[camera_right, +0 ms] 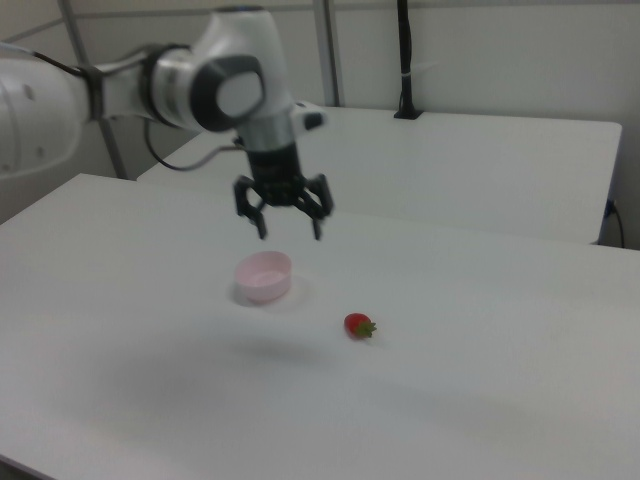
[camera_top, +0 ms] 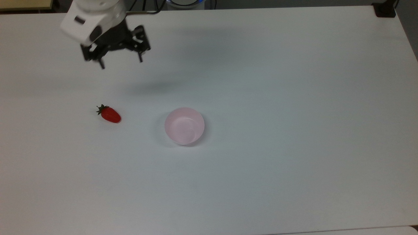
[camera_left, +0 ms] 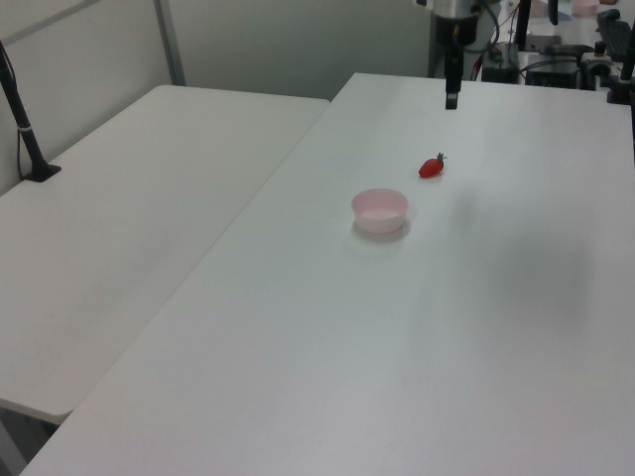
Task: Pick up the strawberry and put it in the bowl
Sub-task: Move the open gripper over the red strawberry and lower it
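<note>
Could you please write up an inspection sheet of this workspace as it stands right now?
Surface: white table, flat and bare apart from the job's things.
Job's things: strawberry lies on its side on the table, apart from the bowl, toward the top view's left of it. Bowl, pale pink, upright, nothing in it.
Clutter: nothing seen on the table.
Grippers: gripper hangs in the air, fingers spread, holding nothing, not yet over the strawberry.
Cables: dark cables run behind the arm at the table's far edge.
Surroundings: a second white table adjoins; a black post stands on it.
</note>
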`<state>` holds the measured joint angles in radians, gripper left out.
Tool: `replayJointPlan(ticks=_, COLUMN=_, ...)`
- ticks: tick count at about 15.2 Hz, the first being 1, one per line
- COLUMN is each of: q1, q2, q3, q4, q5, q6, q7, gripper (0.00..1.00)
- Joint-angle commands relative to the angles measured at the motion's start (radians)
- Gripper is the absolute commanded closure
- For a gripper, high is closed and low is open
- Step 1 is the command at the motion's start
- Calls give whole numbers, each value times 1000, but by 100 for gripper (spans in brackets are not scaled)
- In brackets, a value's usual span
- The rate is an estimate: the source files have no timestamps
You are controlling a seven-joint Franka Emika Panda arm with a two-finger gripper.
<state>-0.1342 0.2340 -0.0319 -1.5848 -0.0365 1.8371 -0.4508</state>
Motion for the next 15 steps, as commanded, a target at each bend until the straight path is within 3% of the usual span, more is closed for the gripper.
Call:
replayJointPlan(ticks=1, q1=-48, q2=125, q3=0, q4=20, q5=10, q6=143, q7=-135, gripper=0)
replayJointPlan(ticks=6, q1=-96, q2=261, q3=-2, q4=20, q5=-33, q6=318, q7=-327, gripper=0)
replayJointPlan(ticks=9, q1=-97, q2=307, q3=-2, q4=20, q5=-51, q6=358, q7=-350, gripper=1)
replayJointPlan(ticks=12, q1=-96, q2=321, q3=0, q4=19, q5=-74, q6=358, q7=-350, gripper=24)
replayJointPlan(ticks=15, q1=-91, q2=324, q3=4, q4=11, q5=-77, q6=358, q7=-345, gripper=34)
